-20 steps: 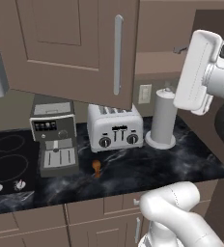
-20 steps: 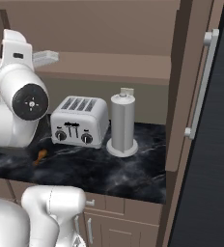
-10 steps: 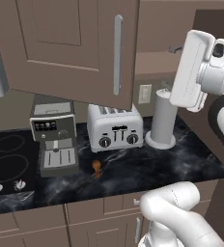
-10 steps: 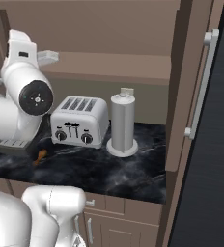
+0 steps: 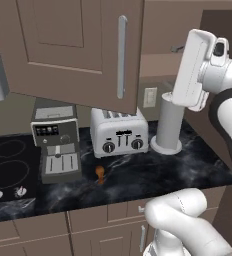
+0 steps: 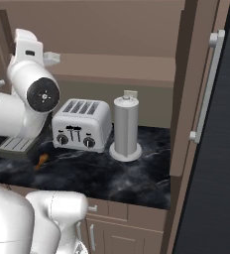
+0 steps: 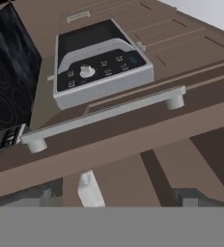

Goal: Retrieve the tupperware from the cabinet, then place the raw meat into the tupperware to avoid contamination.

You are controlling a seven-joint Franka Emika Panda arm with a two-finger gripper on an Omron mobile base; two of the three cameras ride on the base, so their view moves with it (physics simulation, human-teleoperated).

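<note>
Pincer (image 7: pixel 114 195) is spread wide with nothing between its tips, up at the mouth of the cabinet (image 5: pixel 78 45). I'm on the first step, fetching the tupperware (image 6: pixel 50 58). It looks to be the small white thing at the near end of the inner shelf (image 6: pixel 122 69), just behind my arm. In the hand view a pale piece sits low between the tips (probably the same container, I can't swear to it).

Next I need the hand turned in towards the shelf and lowered over the container's rim before I close. The open door's edge and its long silver handle (image 7: pixel 104 113) lie right across my view, so I judge that's what I could clip.

Down on the bench (image 5: pixel 188 165), the raw meat (image 5: pixel 100 172) lies in front of the toaster (image 5: pixel 119 132), beside the coffee machine (image 5: pixel 55 140). The tall grey cylinder (image 5: pixel 169 122) stands beside the toaster, not under my wrist, but watch it on the way down.
</note>
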